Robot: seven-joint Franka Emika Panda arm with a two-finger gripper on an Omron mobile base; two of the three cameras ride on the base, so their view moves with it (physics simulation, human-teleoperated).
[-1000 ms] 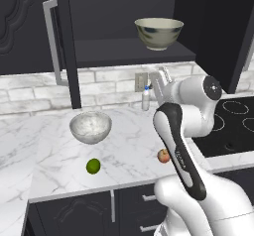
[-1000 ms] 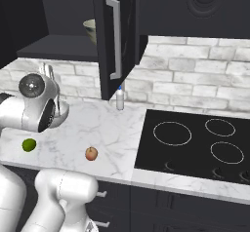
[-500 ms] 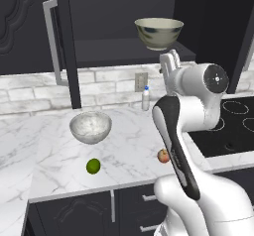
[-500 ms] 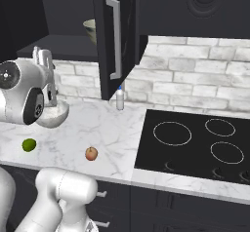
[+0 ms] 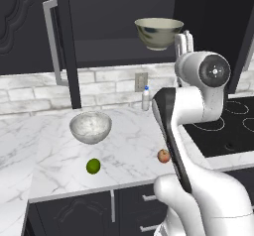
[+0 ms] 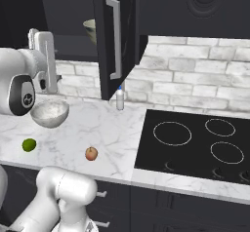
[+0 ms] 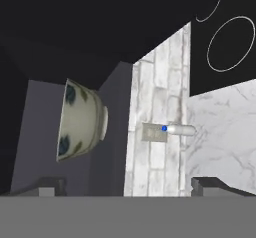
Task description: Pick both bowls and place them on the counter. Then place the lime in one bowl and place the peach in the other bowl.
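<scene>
Gripper [image 5: 184,40] is up at the open upper cabinet [image 5: 124,27], jaws spread wide w/ nothing between them, just right of the cream mottled bowl [image 5: 158,32] on the cabinet shelf; in hand view that bowl [image 7: 82,120] lies sideways-on ahead and off to one side of the fingertips [image 7: 50,188], not between them. Marbled bowl [image 5: 90,127] sits on the counter [image 5: 124,146] w/ lime [image 5: 93,166] in front of it nr the front edge, apart from it, and peach [image 5: 163,155] further right, close to the arm. Small white bottle w/ blue cap [image 5: 146,98] stands at the brick backsplash, stovetop [image 6: 195,143] to the right.
</scene>
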